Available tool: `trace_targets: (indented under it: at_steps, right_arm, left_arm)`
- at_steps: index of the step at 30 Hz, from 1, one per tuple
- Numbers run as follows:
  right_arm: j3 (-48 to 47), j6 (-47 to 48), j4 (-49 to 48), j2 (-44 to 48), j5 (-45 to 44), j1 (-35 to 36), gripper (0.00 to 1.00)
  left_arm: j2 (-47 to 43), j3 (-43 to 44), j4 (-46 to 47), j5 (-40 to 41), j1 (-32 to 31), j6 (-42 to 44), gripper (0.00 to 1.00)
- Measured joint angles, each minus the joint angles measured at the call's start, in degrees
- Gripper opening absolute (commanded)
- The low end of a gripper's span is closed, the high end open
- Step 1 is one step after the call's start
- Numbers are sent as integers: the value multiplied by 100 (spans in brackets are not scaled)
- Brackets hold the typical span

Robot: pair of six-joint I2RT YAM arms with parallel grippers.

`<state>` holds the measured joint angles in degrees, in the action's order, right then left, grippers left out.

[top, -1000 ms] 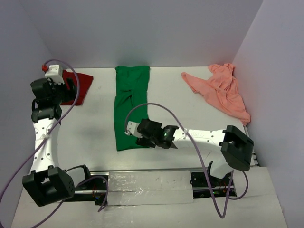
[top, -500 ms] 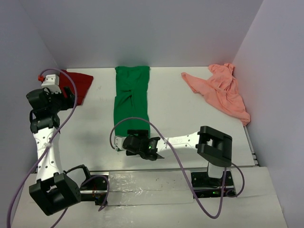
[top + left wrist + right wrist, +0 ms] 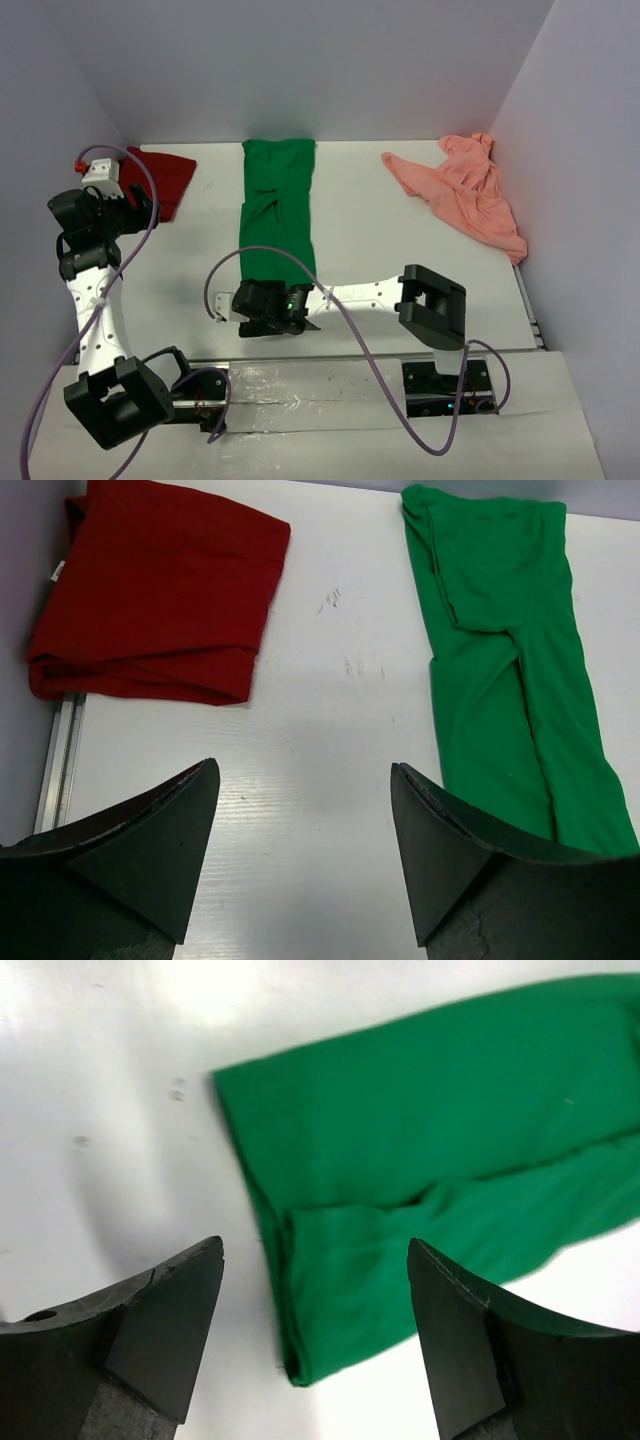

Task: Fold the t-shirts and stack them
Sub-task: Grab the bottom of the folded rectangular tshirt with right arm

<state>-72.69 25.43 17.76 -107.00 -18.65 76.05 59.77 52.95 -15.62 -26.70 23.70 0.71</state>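
Hovering spread and empty at the near end of the green t-shirt (image 3: 277, 210), the right gripper (image 3: 313, 1250) is the nearer one, the strip running lengthwise away from it up the middle of the surface (image 3: 370, 235)

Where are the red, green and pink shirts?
red t-shirt (image 3: 160, 590): left wrist view, centre of folded cloth.
green t-shirt (image 3: 278, 205): top view, middle of long strip.
pink t-shirt (image 3: 466, 196): top view, middle of crumpled heap.
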Motion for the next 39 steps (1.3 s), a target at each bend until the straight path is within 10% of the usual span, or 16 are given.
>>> trace_targets:
  at_steps: [22,25,30,39]
  right_arm:
    - [-581,-105,544,-896,-243,-140,69]
    - [-848,-142,621,-1137,-492,-223,60]
    - [-1200,-214,946,-1469,-555,-428,2]
    - [-1281,-291,1364,-1488,-522,-544,0]
  left_arm:
    - [63,0,-55,-282,181,0,78]
    - [9,0,-70,-337,212,0,78]
    - [-35,0,-79,-415,234,0,78]
    - [-35,0,-94,-494,289,0,78]
